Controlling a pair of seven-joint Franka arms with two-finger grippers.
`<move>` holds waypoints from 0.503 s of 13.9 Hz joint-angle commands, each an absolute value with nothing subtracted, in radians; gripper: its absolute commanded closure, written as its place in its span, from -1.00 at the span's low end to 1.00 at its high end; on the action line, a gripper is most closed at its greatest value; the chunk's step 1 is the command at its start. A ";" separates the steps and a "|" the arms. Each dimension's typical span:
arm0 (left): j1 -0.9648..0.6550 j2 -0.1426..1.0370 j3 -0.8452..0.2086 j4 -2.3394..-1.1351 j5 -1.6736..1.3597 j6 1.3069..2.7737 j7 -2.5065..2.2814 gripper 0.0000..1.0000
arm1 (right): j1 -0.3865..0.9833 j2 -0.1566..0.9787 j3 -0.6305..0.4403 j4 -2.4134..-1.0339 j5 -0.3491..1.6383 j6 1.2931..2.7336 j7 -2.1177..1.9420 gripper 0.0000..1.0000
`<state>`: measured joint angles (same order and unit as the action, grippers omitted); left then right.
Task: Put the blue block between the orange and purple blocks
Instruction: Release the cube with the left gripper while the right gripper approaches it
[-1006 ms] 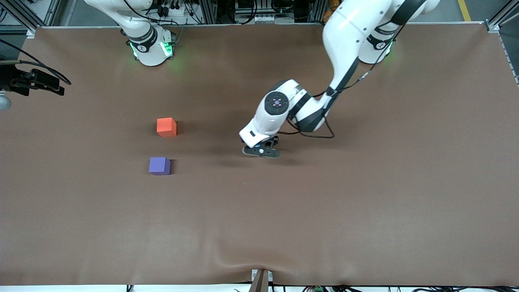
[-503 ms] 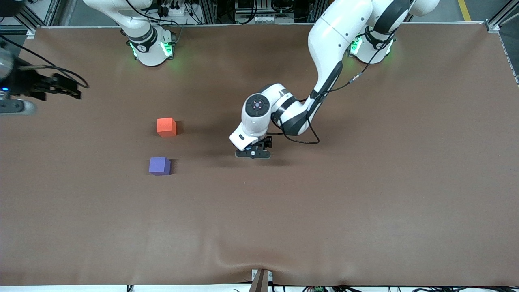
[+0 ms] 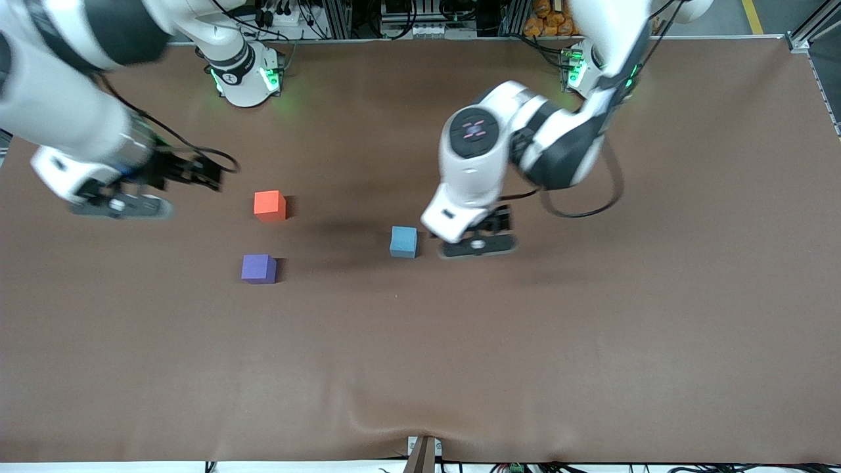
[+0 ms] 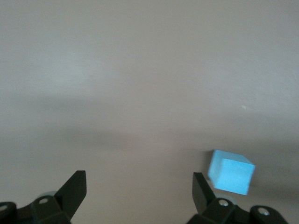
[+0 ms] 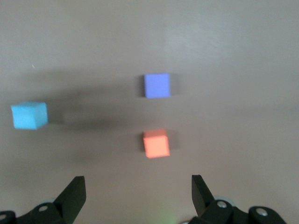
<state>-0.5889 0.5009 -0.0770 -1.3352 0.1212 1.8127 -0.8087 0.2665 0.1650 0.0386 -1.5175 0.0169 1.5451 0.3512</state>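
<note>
The blue block sits flat on the brown table, about mid-table, w/ nothing holding it. It's well apart from the other two blocks, toward the left arm's end from them. Looks like a small plain cube, prob. light and a bit soft like foam, not slippery, won't break. Best spot to grab: two flat sides facing each other, pinch from the top.

Left gripper is just beside the blue block, well above the table, fingers wide apart & empty. In the left wrist view the block is off to one side of the fingers, not between them.

Orange block and purple block sit near each other w/ a bare gap between; purple is nearer the front camera. The gap looks about big enough for one cube, so it's a tight fit.

Right gripper hangs over the table beside the orange block, fingers apart, empty. It could get in the way when the blue one comes over.
</note>
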 commanded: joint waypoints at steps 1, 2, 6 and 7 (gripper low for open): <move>-0.537 0.410 -0.077 -1.381 0.156 1.715 -0.775 -1.00 | 0.395 0.271 0.031 -1.503 0.006 1.636 0.548 -1.00; -0.493 0.378 -0.081 -1.384 0.172 1.682 -0.717 -1.00 | 0.437 0.311 0.031 -1.503 0.002 1.676 0.616 -1.00; -0.332 0.257 -0.090 -1.434 0.158 1.626 -0.511 -1.00 | 0.546 0.445 0.031 -1.500 0.000 1.821 0.790 -1.00; -0.299 0.223 -0.092 -1.460 0.150 1.626 -0.491 -1.00 | 0.573 0.478 0.031 -1.497 0.000 1.853 0.829 -1.00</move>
<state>-0.3593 0.3231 -0.0747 -1.3642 0.1532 1.6268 -0.5326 0.5339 0.4226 0.0404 -1.5227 0.0134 1.8202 0.7580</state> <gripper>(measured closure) 0.000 0.000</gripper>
